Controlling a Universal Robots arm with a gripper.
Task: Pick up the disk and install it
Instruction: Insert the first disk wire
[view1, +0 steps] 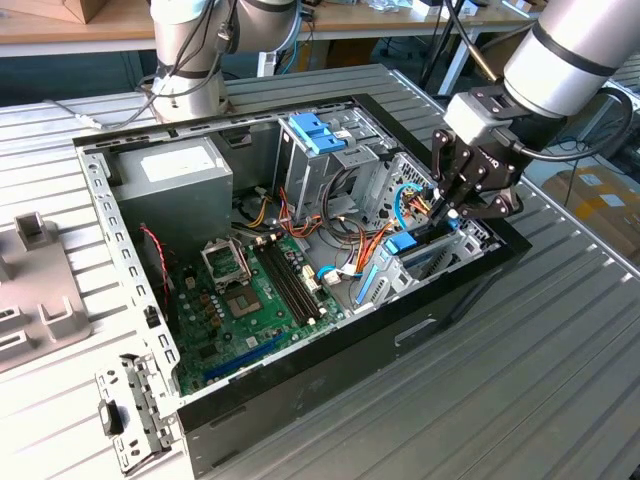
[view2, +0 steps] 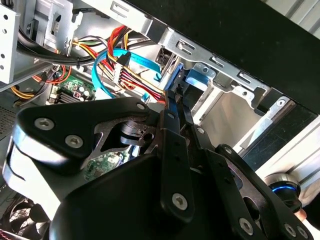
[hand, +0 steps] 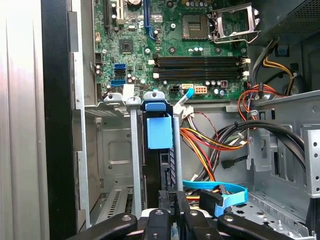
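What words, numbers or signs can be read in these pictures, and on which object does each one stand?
No text can be read with confidence.
White label on the grey power supply box: print too small to read.
Motherboard: white markings, too small to read.
Disk, blue tab: plain, no text visible.

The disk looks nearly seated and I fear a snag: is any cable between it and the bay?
Nothing visible blocks it. The disk already stands in its bay between the metal rails, with the gripper at its end. The orange wires and blue cable lie beside the bay, not across it.
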